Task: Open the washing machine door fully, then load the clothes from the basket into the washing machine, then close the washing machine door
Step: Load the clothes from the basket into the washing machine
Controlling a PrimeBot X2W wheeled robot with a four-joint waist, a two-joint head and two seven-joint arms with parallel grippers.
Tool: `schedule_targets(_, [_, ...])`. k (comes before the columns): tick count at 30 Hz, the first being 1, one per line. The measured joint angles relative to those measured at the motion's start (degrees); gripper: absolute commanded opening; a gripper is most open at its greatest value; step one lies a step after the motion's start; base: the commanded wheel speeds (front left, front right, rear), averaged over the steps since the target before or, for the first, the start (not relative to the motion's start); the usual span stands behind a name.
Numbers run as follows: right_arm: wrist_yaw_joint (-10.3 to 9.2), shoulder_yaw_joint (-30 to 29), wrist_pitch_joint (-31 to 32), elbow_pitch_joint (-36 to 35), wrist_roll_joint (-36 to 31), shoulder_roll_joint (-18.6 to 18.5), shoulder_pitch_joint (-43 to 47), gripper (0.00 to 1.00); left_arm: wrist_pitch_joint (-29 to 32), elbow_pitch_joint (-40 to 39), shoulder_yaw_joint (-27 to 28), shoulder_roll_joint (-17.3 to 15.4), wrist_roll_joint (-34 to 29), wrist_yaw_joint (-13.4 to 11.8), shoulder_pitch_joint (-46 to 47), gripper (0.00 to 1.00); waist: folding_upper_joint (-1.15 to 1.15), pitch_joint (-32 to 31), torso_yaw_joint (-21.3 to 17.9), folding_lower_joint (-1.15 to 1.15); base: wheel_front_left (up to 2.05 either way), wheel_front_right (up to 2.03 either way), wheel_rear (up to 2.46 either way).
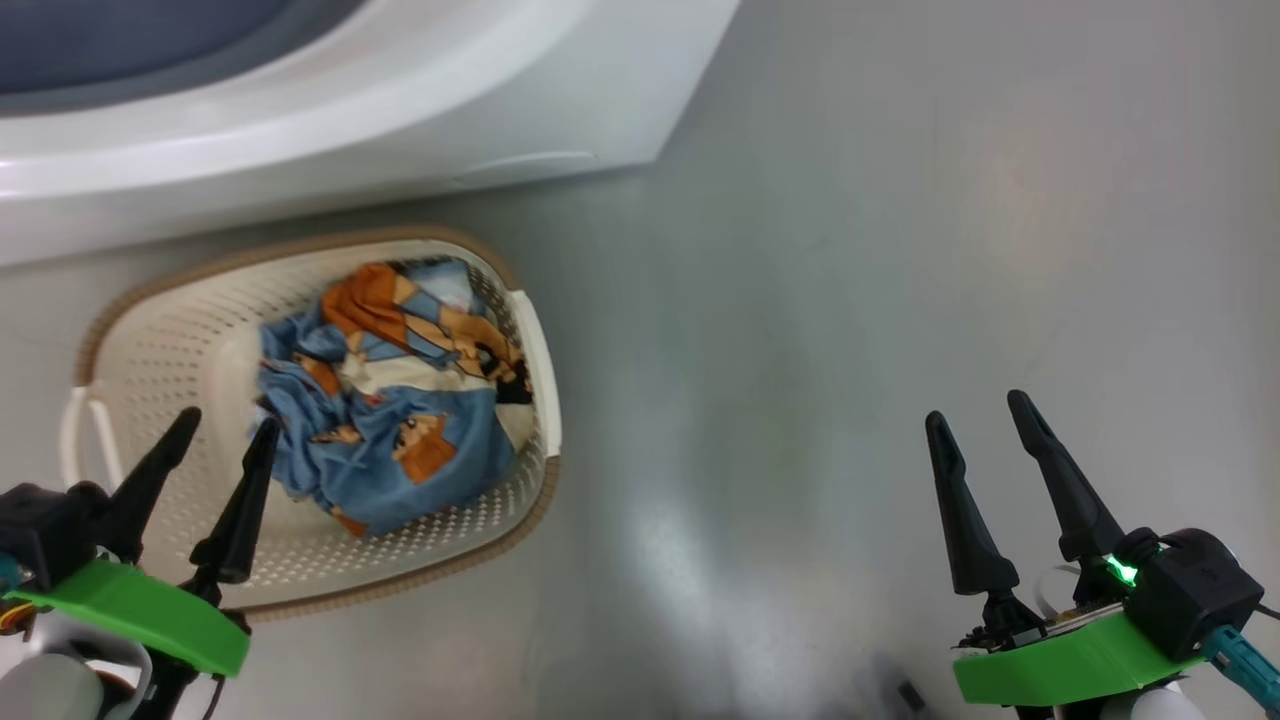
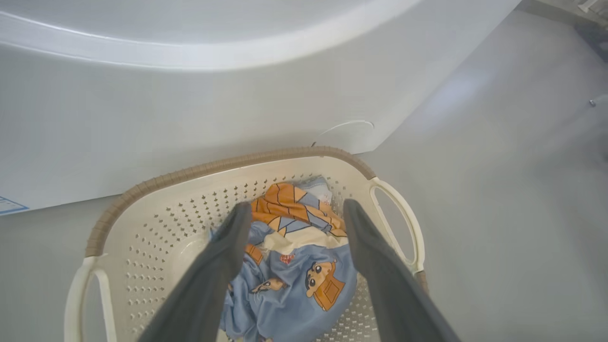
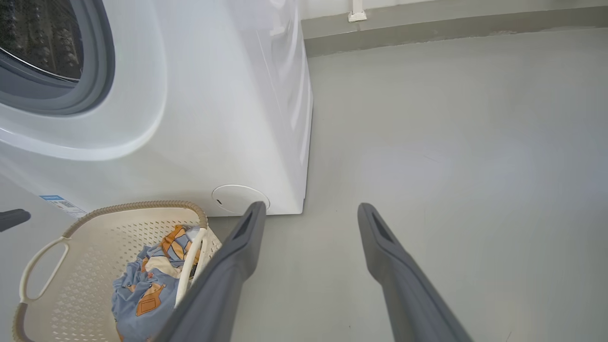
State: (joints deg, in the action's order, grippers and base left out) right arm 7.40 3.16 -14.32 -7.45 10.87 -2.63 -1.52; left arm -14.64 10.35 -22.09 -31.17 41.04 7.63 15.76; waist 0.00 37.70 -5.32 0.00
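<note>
left gripper (image 1: pixel 230 420) of mine hangs over the near left part of the basket (image 1: pixel 150 340), jaws spread wide with nothing between them. in the left wrist view its two fingers (image 2: pixel 223 256) frame the clothes (image 2: pixel 304 280) from above, and i cannot tell whether either tip touches the fabric. the basket stands on the floor (image 1: pixel 820 300), its far brown rim just beside the foot of the washing machine (image 1: pixel 400 110) and near that machine's right front corner. the clothes lie crumpled in the basket's right half, light blue with orange-brown figures, an orange and white patch towards the far side, close to the right handle (image 1: pixel 540 370). in the right wrist view the machine's round opening shows at the upper left, with the grey rubber ring (image 3: pixel 97 71) and the steel drum (image 3: pixel 42 38) behind it. lower on the white front sit a small blue label (image 3: pixel 59 202) and a round white flap (image 3: pixel 240 198), the flap just beyond the basket's rim. right of the machine the grey floor runs back to the wall's base. right gripper (image 1: pixel 977 408) hovers over that floor, well apart from the basket, its jaws also wide apart and holding nothing.
</note>
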Motion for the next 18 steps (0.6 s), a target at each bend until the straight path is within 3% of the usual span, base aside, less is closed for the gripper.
schedule_targets(18, [0.00,2.92,-0.25,-2.97,3.78,0.02,0.01,1.00,0.00,5.50,-13.85,-9.90,10.17,0.00,9.26,1.00,0.00,11.15,-6.13,0.00,0.00,0.00,0.00])
